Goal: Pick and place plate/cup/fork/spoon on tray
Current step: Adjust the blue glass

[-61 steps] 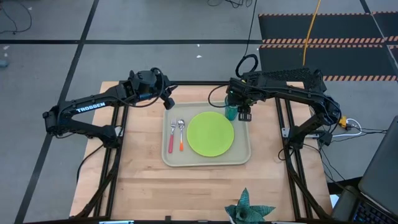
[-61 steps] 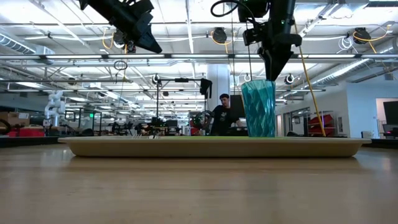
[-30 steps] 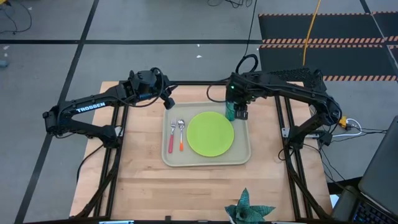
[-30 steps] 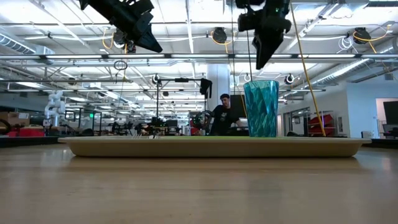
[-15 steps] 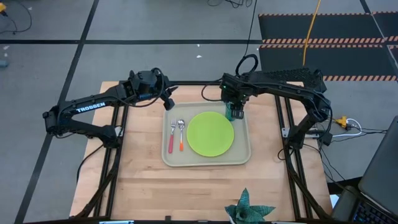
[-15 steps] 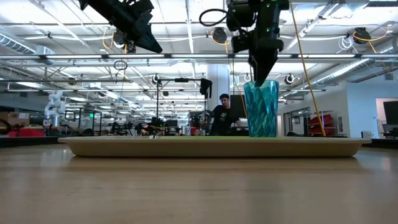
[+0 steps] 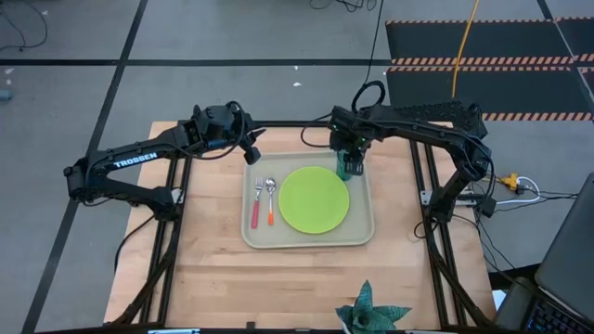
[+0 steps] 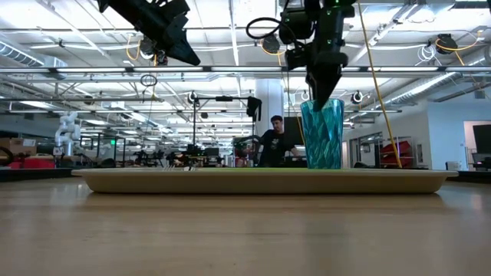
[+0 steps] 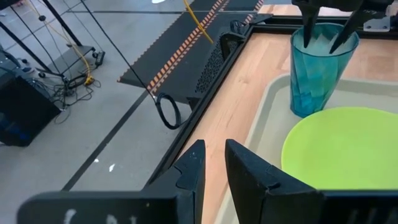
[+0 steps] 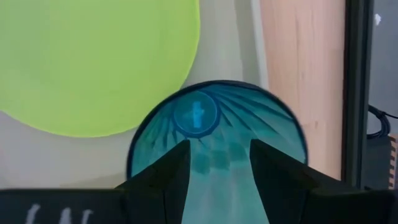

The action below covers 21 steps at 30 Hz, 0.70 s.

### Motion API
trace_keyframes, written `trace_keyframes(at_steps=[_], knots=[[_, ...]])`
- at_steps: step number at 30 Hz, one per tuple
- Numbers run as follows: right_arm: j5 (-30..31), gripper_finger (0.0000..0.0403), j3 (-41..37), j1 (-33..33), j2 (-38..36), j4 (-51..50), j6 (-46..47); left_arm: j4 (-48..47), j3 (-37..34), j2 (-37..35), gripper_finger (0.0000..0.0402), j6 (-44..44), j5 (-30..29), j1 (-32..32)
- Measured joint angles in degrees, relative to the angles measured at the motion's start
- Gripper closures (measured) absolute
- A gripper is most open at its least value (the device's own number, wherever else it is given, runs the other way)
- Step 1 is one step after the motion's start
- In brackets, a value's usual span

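Teal cup (image 8: 322, 134): upright in the tray's (image 7: 357, 237) far right corner, beside the plate (image 7: 314, 199).
Right gripper (image 8: 324, 98): I see both fingers parted, dipped inside the cup's mouth.
Left gripper (image 7: 251, 153): narrowly parted, empty, over the tray's far left corner.

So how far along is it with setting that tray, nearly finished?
Nearly. The plate, fork and spoon already lie on the tray. The cup stands upright on the tray beside the plate, with the right gripper directly above it, jaws open and dipping into its mouth. The left gripper waits over the tray's far corner. All that looks left is pulling the right arm clear.
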Motion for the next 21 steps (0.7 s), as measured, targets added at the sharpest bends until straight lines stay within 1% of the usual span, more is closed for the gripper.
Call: trace_keyframes(at_steps=[7,13,21], knots=[[0.0,0.0245,0.0,-0.9,0.0,0.9,-0.1,-0.5,0.0,0.0,0.0334,-0.2,0.0,0.0],[-1.4,0.0245,0.0,-0.8,0.0,0.7,1.8,-0.7,0.0,0.0,0.0334,-0.2,0.0,0.0],[-1.4,0.0245,0.0,-0.8,0.0,-0.2,2.7,-1.3,0.0,0.0,0.0334,-0.4,0.0,0.0]])
